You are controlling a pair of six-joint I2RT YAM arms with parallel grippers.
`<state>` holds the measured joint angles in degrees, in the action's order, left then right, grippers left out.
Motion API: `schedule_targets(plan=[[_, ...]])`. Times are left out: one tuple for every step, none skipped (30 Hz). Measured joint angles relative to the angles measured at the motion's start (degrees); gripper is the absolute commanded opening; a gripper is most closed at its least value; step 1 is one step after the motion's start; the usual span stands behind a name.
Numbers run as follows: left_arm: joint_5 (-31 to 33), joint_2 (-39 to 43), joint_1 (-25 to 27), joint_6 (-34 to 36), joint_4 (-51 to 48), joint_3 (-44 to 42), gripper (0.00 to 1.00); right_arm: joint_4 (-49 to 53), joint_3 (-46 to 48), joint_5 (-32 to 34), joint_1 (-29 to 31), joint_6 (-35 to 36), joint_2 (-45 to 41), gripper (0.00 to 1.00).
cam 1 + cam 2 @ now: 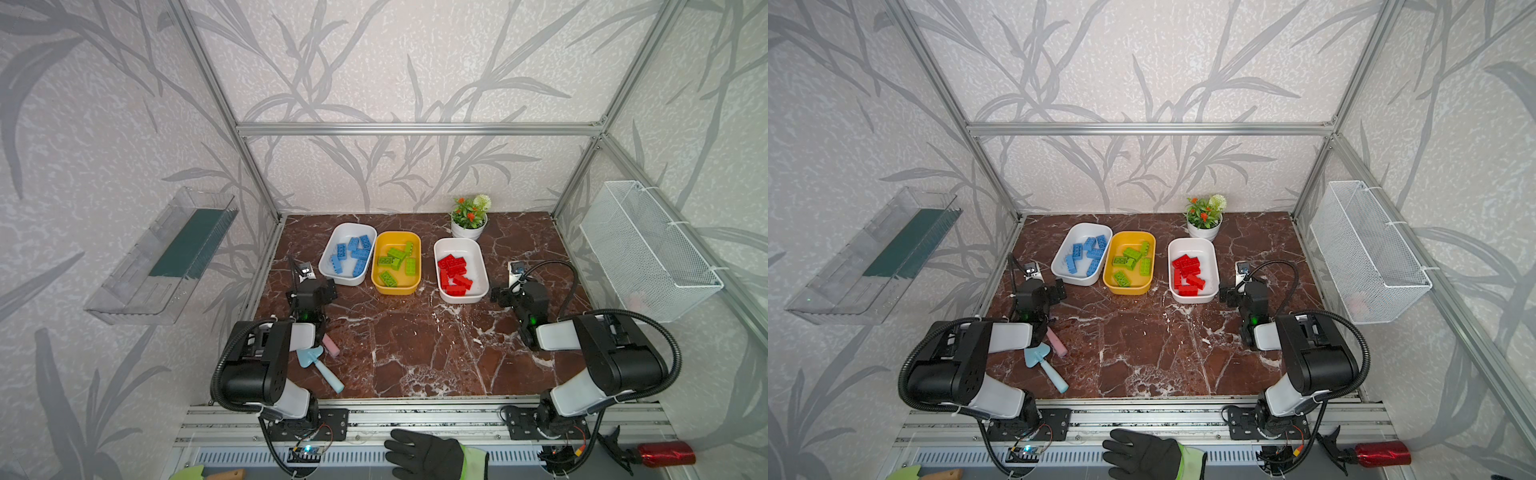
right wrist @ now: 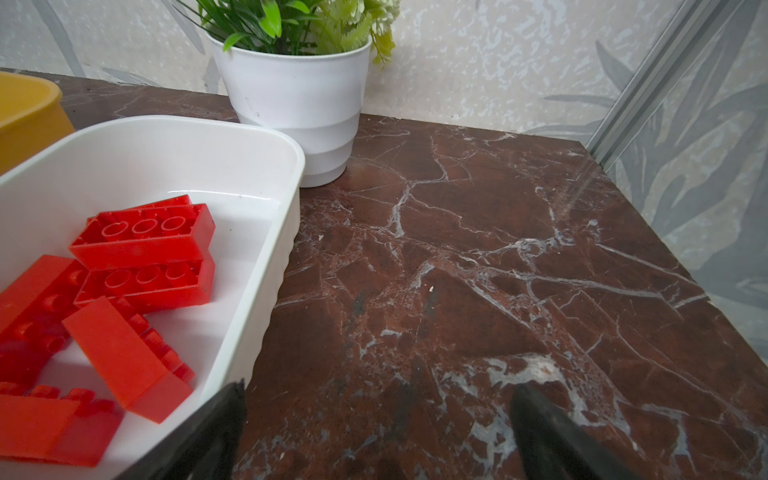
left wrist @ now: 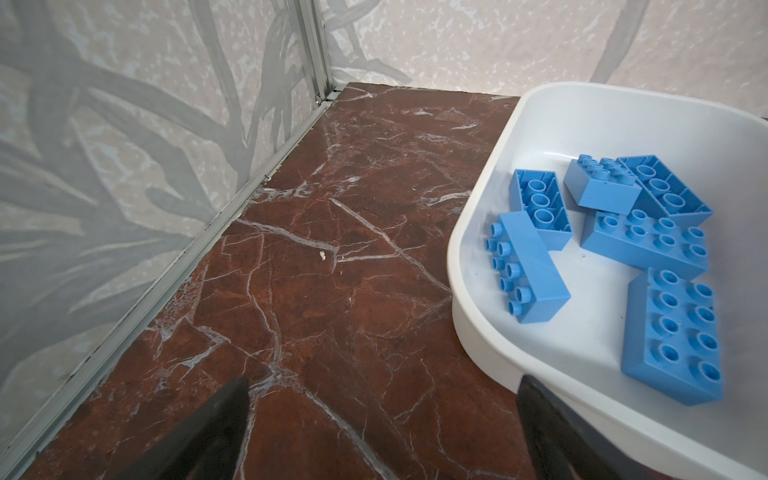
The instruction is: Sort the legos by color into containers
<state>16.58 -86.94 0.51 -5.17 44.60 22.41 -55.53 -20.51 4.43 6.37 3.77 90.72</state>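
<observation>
Legos (image 1: 1187,270) lie grouped by colour, all beyond the 2 grippers toward the back wall. The left gripper (image 1: 329,289) has its jaws spread wide and holds nothing. In the left wrist view its 2 dark fingers (image 3: 216,424) frame bare marble table (image 3: 332,291). 1 finger crosses the near rim of the left white tub (image 3: 471,257) in the picture, though contact cannot be told. That tub sits just ahead of this gripper and holds 6 blue legos (image 3: 530,266): some studs up, some hollow side up, 1 on its side. To this gripper's right, just beside the left white tub, the yellow tub (image 1: 395,290) holds 6 green legos (image 1: 395,261); it lies between the 2 grippers.

The right gripper (image 1: 500,294) is likewise spread wide and empty. Just to its left and ahead sits the right white tub (image 2: 270,257), with the red legos (image 2: 143,245) piled on each other, their count unclear. A white flower pot (image 2: 291,112) stands just behind that tub, farther from the right gripper.

Behind the left gripper, beside its arm, lie a teal shovel (image 1: 309,357) and a pink thing (image 1: 331,345). A black glove (image 1: 424,455) rests at the front rail, behind both grippers.
</observation>
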Motion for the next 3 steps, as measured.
schedule_targets(plan=[[0.0,0.0,0.0,0.0,0.0,0.0,0.99,0.0,-0.1,0.0,0.0,0.0,0.0,0.99],[0.0,0.0,0.0,0.0,0.0,0.0,0.99,0.2,-0.1,0.0,0.0,0.1,0.0,0.99],[0.0,0.0,0.0,0.0,0.0,0.0,0.99,0.2,-0.1,0.0,0.0,0.2,0.0,0.99]])
